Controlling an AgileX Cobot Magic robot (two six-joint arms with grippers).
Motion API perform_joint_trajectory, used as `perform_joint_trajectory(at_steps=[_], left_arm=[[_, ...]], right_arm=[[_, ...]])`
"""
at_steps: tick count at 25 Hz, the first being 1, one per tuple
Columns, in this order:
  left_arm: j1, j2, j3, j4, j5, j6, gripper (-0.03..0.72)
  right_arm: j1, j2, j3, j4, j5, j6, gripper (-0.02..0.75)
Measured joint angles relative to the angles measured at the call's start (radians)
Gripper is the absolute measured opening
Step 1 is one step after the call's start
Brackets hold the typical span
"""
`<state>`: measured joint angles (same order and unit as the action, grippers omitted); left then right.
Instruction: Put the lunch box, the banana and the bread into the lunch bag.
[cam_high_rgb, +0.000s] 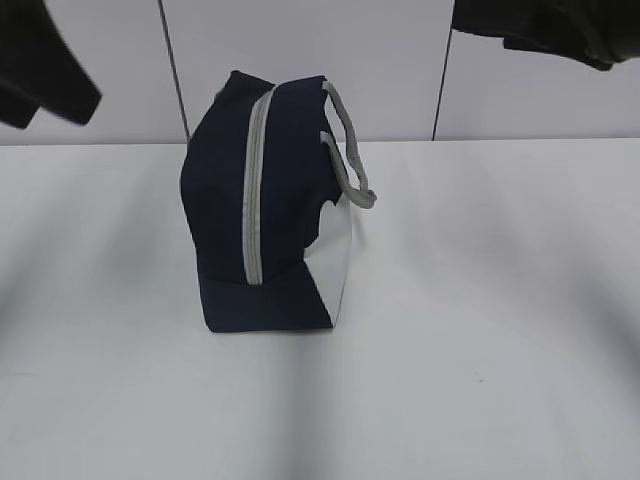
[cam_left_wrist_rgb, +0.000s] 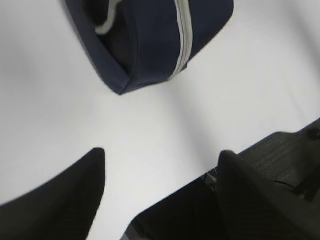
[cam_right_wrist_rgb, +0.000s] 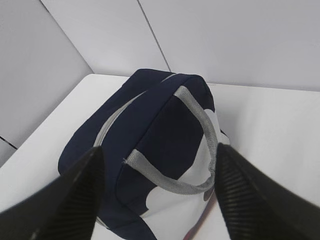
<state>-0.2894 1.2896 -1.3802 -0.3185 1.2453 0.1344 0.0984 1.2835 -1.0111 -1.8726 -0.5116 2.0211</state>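
The navy lunch bag (cam_high_rgb: 222, 200) stands upright mid-table, its grey zipper (cam_high_rgb: 252, 190) shut and its grey strap handle (cam_high_rgb: 350, 150) hanging to the right over the white side panel. My left gripper (cam_left_wrist_rgb: 162, 151) hovers open over bare table, well short of the lunch bag (cam_left_wrist_rgb: 150, 40), with nothing between its fingers. My right gripper (cam_right_wrist_rgb: 160, 149) is open too, looking down on the lunch bag (cam_right_wrist_rgb: 150, 115), its fingers framing the strap handle (cam_right_wrist_rgb: 200, 120) without touching it. The lunch box, the banana and the bread are out of view.
Both arms are raised, showing only as dark shapes at the upper left (cam_high_rgb: 40, 60) and upper right (cam_high_rgb: 540, 30). A white table (cam_high_rgb: 480, 330) backs onto a grey panelled wall (cam_high_rgb: 300, 50). Beside the left gripper, the table edge meets a dark textured surface (cam_left_wrist_rgb: 280, 165).
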Motion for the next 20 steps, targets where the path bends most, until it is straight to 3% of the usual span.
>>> perform_joint_trajectory(at_steps=[10, 15, 20], left_arm=[[-0.002, -0.492, 0.439, 0.01, -0.042, -0.062, 0.476], [-0.002, -0.726, 0.587, 0.023, -0.042, -0.078, 0.476], [-0.002, -0.941, 0.683, 0.099, -0.032, -0.146, 0.476]], right_arm=[[0.0, -0.254, 0.301, 0.014, 0.21, -0.177, 0.51], [0.011, -0.336, 0.436, 0.02, 0.299, -0.216, 0.51], [0.078, -0.398, 0.497, 0.024, 0.322, -0.249, 0.51]])
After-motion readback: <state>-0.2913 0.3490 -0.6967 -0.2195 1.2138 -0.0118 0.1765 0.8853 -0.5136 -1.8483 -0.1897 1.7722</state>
